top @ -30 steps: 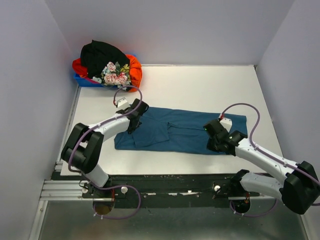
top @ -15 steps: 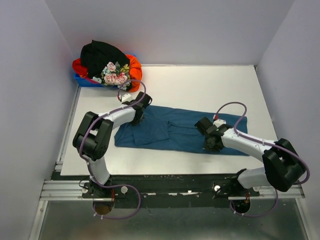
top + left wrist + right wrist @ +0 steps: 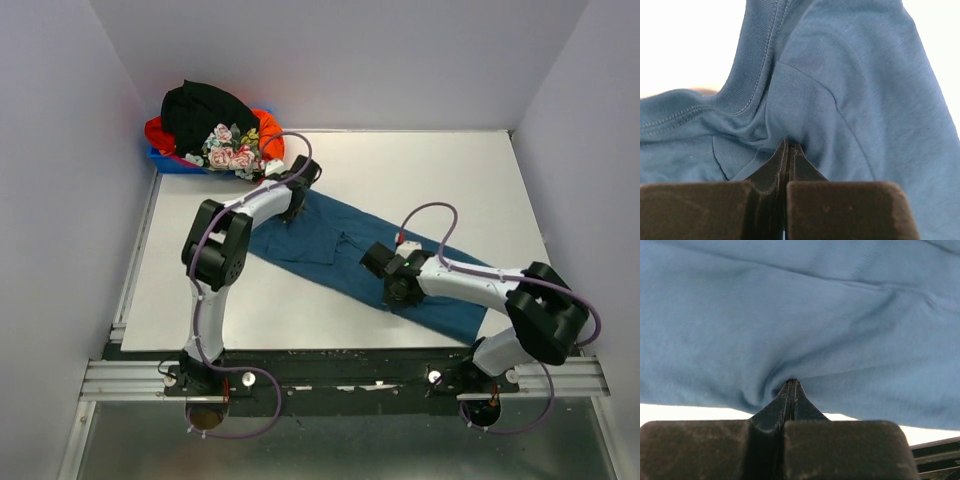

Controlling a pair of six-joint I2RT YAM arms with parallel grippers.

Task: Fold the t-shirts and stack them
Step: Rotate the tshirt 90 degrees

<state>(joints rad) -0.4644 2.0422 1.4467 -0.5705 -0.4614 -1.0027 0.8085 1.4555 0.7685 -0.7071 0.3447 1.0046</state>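
A plain teal-blue t-shirt (image 3: pixel 330 240) lies diagonally on the white table, from far left to near right. My left gripper (image 3: pixel 291 208) is at its far-left end, shut on a pucker of cloth by the collar (image 3: pixel 789 143). My right gripper (image 3: pixel 396 292) is at the shirt's near edge, shut on a pinch of cloth (image 3: pixel 791 383). The shirt fills the left wrist view (image 3: pixel 865 75) and the right wrist view (image 3: pixel 790 305). A black shirt (image 3: pixel 205 110), an orange-red shirt (image 3: pixel 268 135) and a flowered shirt (image 3: pixel 230 150) are heaped at the far left.
The heap sits in a small blue bin (image 3: pixel 168 160) at the table's far-left corner, close to my left gripper. Grey walls stand on the left, back and right. The black rail (image 3: pixel 340 375) with the arm bases runs along the near edge.
The teal shirt has swung from lying crosswise to lying diagonally. My left gripper has moved farther back toward the bin, and my right gripper has moved left and nearer, both holding the cloth.
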